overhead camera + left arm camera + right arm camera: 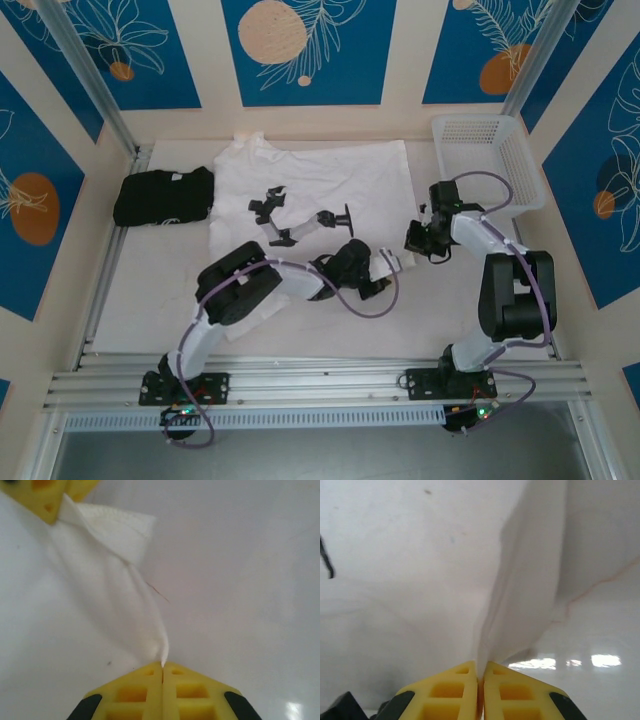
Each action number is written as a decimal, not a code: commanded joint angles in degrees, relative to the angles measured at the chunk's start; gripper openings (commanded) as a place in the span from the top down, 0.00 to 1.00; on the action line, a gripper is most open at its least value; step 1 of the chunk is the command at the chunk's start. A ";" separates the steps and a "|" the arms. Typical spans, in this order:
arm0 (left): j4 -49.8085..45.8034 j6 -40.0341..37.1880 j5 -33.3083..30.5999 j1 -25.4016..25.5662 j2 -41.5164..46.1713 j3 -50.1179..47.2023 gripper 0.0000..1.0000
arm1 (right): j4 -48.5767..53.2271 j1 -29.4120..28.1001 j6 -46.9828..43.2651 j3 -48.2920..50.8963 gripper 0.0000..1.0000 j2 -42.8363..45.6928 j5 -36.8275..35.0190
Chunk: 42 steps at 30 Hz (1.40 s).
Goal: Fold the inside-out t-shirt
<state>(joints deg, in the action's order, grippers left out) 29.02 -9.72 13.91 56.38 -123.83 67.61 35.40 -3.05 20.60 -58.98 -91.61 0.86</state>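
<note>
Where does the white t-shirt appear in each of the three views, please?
Top external: the t-shirt lies spread at the centre.
Left wrist: its hem runs from the left gripper up to the top-left corner.
Right wrist: a raised fold rises from the right gripper.
Shared landmark: the right gripper pinching the hem, top-left in the left wrist view.

Bright even light; glare on table (605, 660); wrist views perhaps overexposed.

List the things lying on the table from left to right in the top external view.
black folded garment → inside-out t-shirt → white basket
</note>
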 commanded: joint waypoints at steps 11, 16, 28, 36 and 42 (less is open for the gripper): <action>21.10 29.93 14.25 -11.54 4.60 -12.32 1.00 | -1.53 -5.61 -3.01 -3.49 0.64 0.57 3.61; 19.68 29.71 14.16 -12.37 4.82 -12.36 1.00 | -6.07 -9.80 -2.97 3.85 0.55 6.83 1.36; 19.95 29.18 13.64 -12.60 4.65 -13.13 1.00 | -9.32 -15.11 -8.58 -2.13 0.53 -4.41 -7.37; 20.73 29.58 14.12 -12.61 3.95 -13.24 1.00 | -9.85 -15.30 -9.43 -7.98 0.58 -10.37 -7.02; 20.80 29.23 13.78 -12.79 4.11 -13.74 1.00 | -5.90 -15.03 -9.94 -13.43 0.83 -15.55 -6.72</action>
<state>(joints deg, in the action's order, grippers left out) 47.64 19.22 26.17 44.12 -119.81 54.72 26.83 -18.00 11.64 -69.78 -105.16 -6.02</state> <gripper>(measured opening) 0.039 0.190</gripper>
